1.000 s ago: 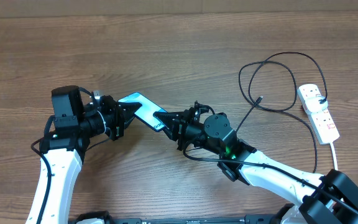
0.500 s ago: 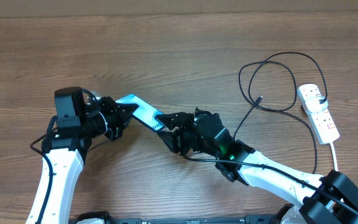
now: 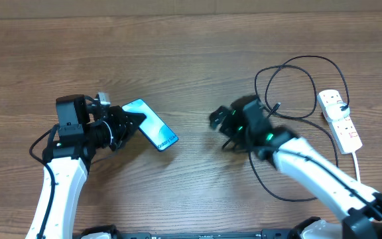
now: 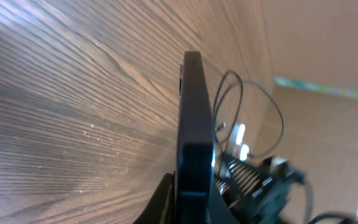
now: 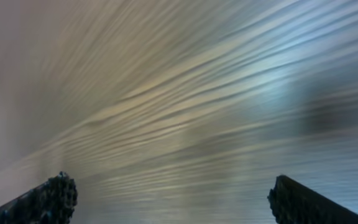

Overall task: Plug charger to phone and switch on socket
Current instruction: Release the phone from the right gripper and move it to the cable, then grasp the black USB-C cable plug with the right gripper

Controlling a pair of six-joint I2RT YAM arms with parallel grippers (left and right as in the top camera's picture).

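The phone (image 3: 152,127), light-blue screen up with "Galaxy S24+" text at its near-right end, is held at its left end by my left gripper (image 3: 126,123), which is shut on it. In the left wrist view the phone (image 4: 194,118) shows edge-on between the dark fingers (image 4: 161,202). My right gripper (image 3: 220,119) is motion-blurred at mid-table, apart from the phone. Its fingertips (image 5: 50,198) stand wide open over bare wood. The charger (image 3: 296,85) lies looped at the right, its connector tip (image 3: 277,105) just right of the right arm. The socket (image 3: 340,119) lies at the far right.
A thick white cord (image 3: 358,162) runs from the socket toward the front edge. The black cable trails under the right arm (image 3: 310,166). The left arm (image 3: 62,172) rises from the front left.
My right gripper has opened, let go of the phone's right end and swung right toward the cable. The phone stays in the left gripper and has shifted slightly left.
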